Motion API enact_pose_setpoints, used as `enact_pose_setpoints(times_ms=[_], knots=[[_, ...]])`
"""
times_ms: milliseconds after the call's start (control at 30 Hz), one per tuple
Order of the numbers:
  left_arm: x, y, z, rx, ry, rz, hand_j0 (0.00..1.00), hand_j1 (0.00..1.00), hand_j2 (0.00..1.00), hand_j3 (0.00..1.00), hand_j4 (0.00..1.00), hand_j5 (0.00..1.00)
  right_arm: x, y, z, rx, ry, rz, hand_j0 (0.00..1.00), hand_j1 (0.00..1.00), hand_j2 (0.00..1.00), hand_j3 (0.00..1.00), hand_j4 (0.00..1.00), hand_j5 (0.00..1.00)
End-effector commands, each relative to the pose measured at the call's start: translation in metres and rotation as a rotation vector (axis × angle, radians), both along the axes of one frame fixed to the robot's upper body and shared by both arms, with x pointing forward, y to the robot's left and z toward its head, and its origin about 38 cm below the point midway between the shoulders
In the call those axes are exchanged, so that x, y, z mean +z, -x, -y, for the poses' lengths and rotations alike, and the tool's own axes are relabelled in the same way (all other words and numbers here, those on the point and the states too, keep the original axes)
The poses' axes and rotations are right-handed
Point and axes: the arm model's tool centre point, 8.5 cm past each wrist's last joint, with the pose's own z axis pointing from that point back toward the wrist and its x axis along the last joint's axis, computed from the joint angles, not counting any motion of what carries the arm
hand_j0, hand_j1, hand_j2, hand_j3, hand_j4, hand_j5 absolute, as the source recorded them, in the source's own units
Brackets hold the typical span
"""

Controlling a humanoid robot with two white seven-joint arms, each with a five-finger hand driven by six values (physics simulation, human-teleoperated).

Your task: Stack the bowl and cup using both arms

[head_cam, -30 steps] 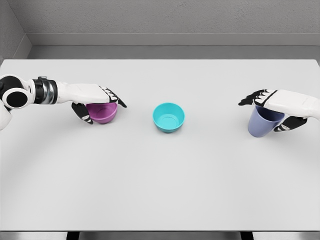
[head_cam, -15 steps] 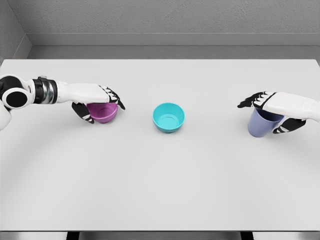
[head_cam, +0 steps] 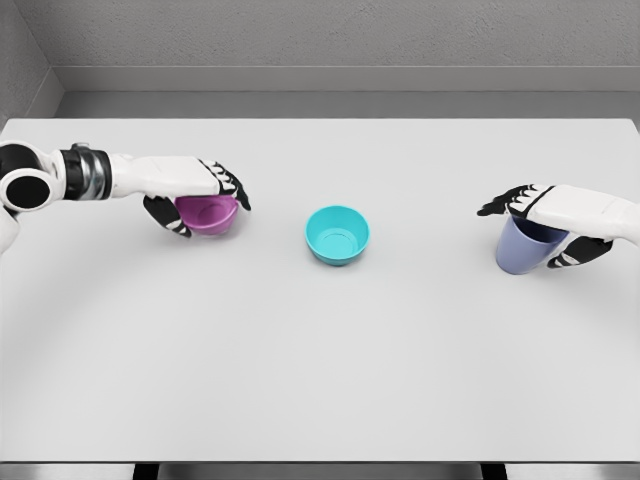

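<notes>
Between gripped vessels, teal bowl [head_cam: 337,234]

Two white arms with glossy, smooth shells. Left arm [head_cam: 110,178]: round white joint housing at the near-left edge with a black disc face, then a ribbed metallic grey collar with black bands, then a tapering white forearm. Left hand [head_cam: 205,195]: white back plate, fingers [head_cam: 235,188] black with small white segment patches, black thumb below. Right arm [head_cam: 600,212]: only the white forearm shell visible, same finish. Right hand [head_cam: 540,215]: white back, black fingers with white patches. No cables, screws or printed markings discernible.
</notes>
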Motion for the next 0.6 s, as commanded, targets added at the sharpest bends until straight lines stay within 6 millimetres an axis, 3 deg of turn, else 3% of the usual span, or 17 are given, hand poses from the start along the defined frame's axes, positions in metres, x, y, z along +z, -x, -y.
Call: enact_pose_setpoints(times_ms=[0, 367, 567], knots=[[0.004, 0.001, 0.004, -0.010, 0.012, 0.008, 0.80, 0.80, 0.80, 0.80, 0.80, 0.80, 0.001, 0.000, 0.001, -0.007, -0.005, 0.000, 1.00, 1.00, 1.00, 1.00, 1.00, 1.00], [0.014, 0.005, 0.017, -0.052, 0.018, 0.037, 0.79, 0.79, 0.79, 0.79, 0.79, 0.79, -0.003, -0.004, -0.001, -0.009, -0.003, -0.002, 1.00, 1.00, 1.00, 1.00, 1.00, 1.00], [0.019, 0.008, 0.027, -0.085, 0.020, 0.054, 0.78, 0.78, 0.78, 0.78, 0.78, 0.78, -0.005, -0.004, 0.000, -0.009, 0.009, -0.002, 0.91, 0.91, 0.91, 0.91, 0.91, 0.91]])
